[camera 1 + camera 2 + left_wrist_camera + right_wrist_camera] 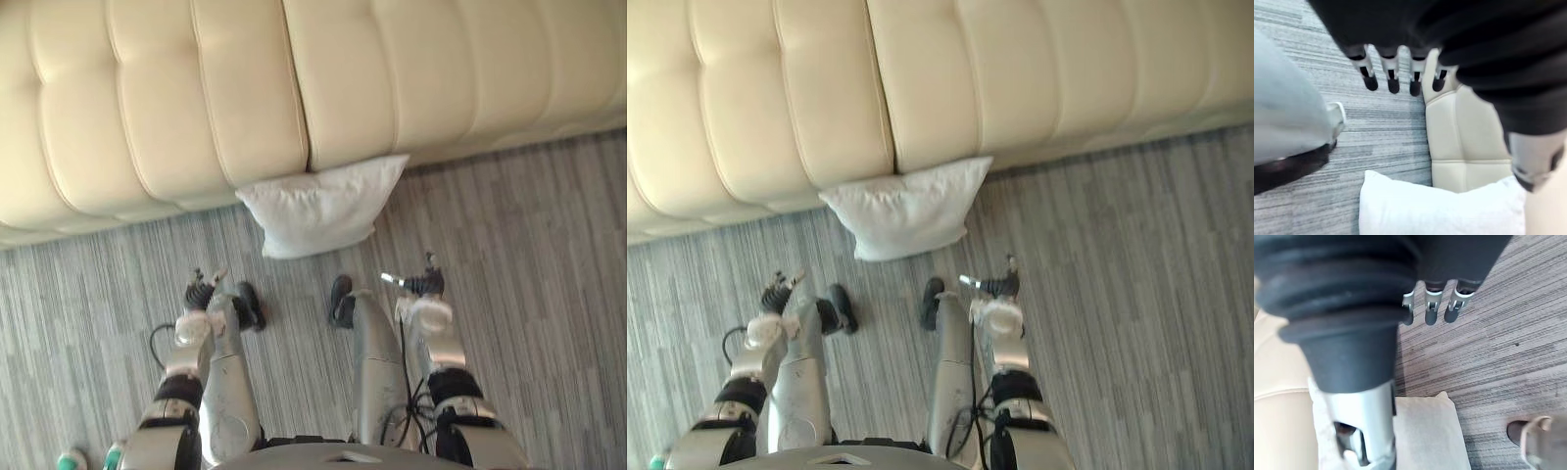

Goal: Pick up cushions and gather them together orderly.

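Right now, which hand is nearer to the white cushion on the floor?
Right, but only slightly. The right hand hangs open off the near right corner of the white cushion; the left hand hangs open off its near left corner, a little farther. Neither touches it.

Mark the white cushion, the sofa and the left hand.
white cushion (318, 208), left eye view, middle of its face
sofa (196, 98), left eye view, tufted cream panel
left hand (200, 292), left eye view, on its fingers
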Motion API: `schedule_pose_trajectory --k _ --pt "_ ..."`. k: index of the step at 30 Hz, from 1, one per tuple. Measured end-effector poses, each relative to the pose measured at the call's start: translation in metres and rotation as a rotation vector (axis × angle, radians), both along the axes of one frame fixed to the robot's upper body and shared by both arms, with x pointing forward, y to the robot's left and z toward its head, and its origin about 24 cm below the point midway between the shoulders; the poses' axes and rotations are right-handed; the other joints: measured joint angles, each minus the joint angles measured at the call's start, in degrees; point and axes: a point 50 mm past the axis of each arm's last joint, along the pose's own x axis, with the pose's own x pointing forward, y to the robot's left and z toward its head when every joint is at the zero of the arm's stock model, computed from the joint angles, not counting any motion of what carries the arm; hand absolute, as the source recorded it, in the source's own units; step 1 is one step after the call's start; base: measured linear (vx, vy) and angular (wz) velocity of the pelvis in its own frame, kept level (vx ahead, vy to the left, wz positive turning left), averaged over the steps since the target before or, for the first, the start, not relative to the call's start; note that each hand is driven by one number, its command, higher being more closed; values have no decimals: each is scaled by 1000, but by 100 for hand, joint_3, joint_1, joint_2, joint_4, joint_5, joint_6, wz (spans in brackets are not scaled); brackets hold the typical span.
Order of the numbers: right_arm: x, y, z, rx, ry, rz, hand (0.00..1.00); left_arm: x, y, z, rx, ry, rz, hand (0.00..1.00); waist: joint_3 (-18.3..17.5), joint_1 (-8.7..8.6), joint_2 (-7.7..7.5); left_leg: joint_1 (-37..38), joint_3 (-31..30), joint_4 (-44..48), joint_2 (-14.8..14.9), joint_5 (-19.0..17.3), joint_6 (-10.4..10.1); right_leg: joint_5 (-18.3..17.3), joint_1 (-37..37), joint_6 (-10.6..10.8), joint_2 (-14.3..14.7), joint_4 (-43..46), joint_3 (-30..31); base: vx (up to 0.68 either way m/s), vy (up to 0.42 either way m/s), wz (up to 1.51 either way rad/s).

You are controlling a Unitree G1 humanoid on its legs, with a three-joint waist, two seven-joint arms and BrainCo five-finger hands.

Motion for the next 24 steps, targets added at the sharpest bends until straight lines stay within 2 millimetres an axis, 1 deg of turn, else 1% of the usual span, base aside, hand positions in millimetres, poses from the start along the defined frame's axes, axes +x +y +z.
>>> schedule_pose_trajectory --k 1,2,4,6,8,9,10,11,12,13,14,16,18,19,21,22,23,24 --pt "13 -2 21 -6 -67 -6 0 12 1 14 10 -49 5 0 119 2 8 -281 -2 111 36 12 8 29 -299 -21 7 102 13 -78 -26 -10" --pt "19 -4 34 -11 -106 -16 0 19 2 24 9 -84 7 0 167 2 10 -454 -3 167 54 22 21 38 -474 -28 7 168 23 -68 -31 -5" --pt "33 -13 74 -24 -233 -53 0 41 3 60 24 -205 0 0 379 15 16 -1008 -38 369 96 45 52 50 -1042 -43 0 387 43 -58 -45 1" --pt "40 -18 95 -46 -287 -67 0 51 5 80 30 -268 0 0 464 19 20 -1318 -61 485 119 44 54 50 -1348 -43 1 509 54 -47 -41 0" --pt "48 -22 126 -72 -371 -87 0 65 10 113 58 -362 17 0 483 16 25 -1879 -111 695 145 45 66 50 -1925 -43 -4 733 84 -61 -42 2" --pt "49 -23 133 -76 -389 -93 0 67 10 119 64 -382 19 0 494 17 25 -1989 -117 741 153 45 67 49 -2038 -44 -4 785 95 -57 -35 0" --pt "52 -22 146 -73 -426 -103 0 71 11 132 72 -420 25 0 554 20 35 -2142 -125 826 177 41 74 49 -2202 -43 1 867 110 -58 -29 -3" --pt "54 -20 155 -64 -453 -106 0 74 11 141 77 -447 27 0 583 19 34 -2261 -124 883 212 34 86 49 -2331 -43 8 922 124 -57 -28 -4" --pt "55 -19 160 -64 -464 -104 0 75 10 144 78 -457 28 0 587 21 40 -2317 -125 913 219 33 88 50 -2393 -44 12 947 128 -62 -21 -4" --pt "58 -14 169 -73 -488 -102 0 76 9 152 80 -483 29 0 588 23 40 -2449 -128 979 228 28 96 50 -2534 -44 17 1016 149 -63 -12 -3" --pt "61 -7 183 -94 -523 -87 0 78 5 163 86 -522 28 0 588 26 42 -2606 -135 1049 243 29 112 52 -2705 -45 23 1089 167 -80 -8 0" --pt "63 1 194 -105 -552 -70 0 81 0 176 96 -559 14 0 589 31 42 -2770 -137 1064 244 55 149 53 -2871 -44 19 1116 172 -78 0 3" --pt "67 14 213 -123 -599 -30 0 85 -8 195 115 -616 -8 0 589 36 43 -3000 -135 1078 243 95 170 55 -3124 -19 8 1161 178 -75 6 5" --pt "67 18 218 -129 -612 -20 0 86 -10 200 118 -628 -11 0 589 36 42 -3065 -141 1097 244 103 167 60 -3187 -26 5 1184 177 -44 5 6" --pt "68 29 238 -145 -660 -8 0 90 -19 217 147 -672 -31 0 591 31 44 -3312 -162 1223 260 119 180 89 -3445 -74 -12 1337 187 -39 7 6" --pt "68 32 244 -158 -676 -4 0 91 -22 224 157 -688 -37 0 592 26 41 -3391 -164 1267 273 117 184 85 -3528 -68 -18 1389 193 -44 12 6" --pt "67 37 258 -182 -712 -5 100 93 -29 236 167 -721 -56 0 600 31 42 -3542 -176 1348 289 114 189 83 -3686 -66 -19 1470 201 -45 15 2" --pt "66 43 269 -192 -740 3 100 94 -36 248 179 -751 -71 0 608 30 43 -3697 -211 1439 311 107 200 81 -3823 -63 -17 1557 197 -45 19 1"
